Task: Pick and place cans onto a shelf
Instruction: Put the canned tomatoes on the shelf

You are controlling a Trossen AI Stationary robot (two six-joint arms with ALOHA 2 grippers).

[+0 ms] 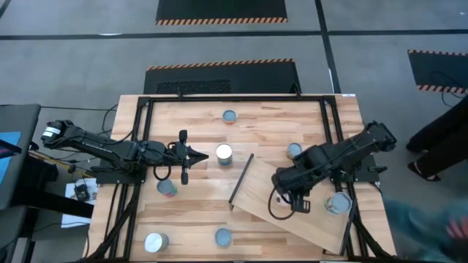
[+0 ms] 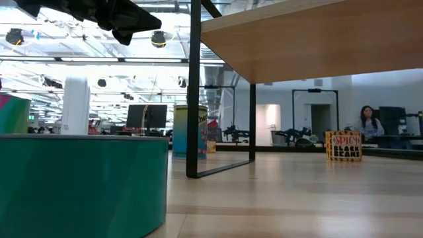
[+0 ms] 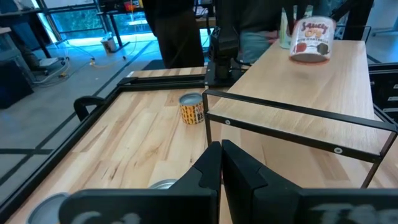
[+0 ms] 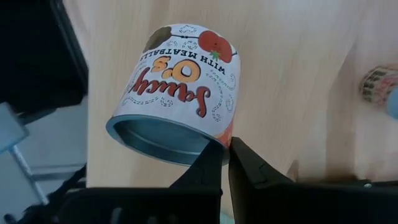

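The shelf [image 1: 292, 201] is a pale wood board on black legs at the table's right, tilted in the high view. A "Saucy O's" can [image 4: 174, 93] hangs above it from my right gripper. My right gripper [image 4: 225, 162] is shut above the board, its tips pinching that can's rim. My left gripper [image 1: 199, 155] is shut and raised over the table's middle, pointing at a white-topped can [image 1: 224, 154]. Other cans stand on the tabletop at the far middle [image 1: 229, 117], by the shelf's far edge [image 1: 295, 150] and at the near left [image 1: 167, 188]. My right gripper's shut fingertips [image 4: 214, 163] pinch the upper rim of the can above the shelf. The can hangs above the board.
Two more cans stand near the table's near edge [image 1: 156, 242] [image 1: 223, 237]. The shelf's dark short edge [image 1: 241, 180] and its black leg [image 2: 193, 86] stand mid-table. A black frame [image 1: 139, 146] rims the table. A person [image 1: 439, 139] is beyond the right side.
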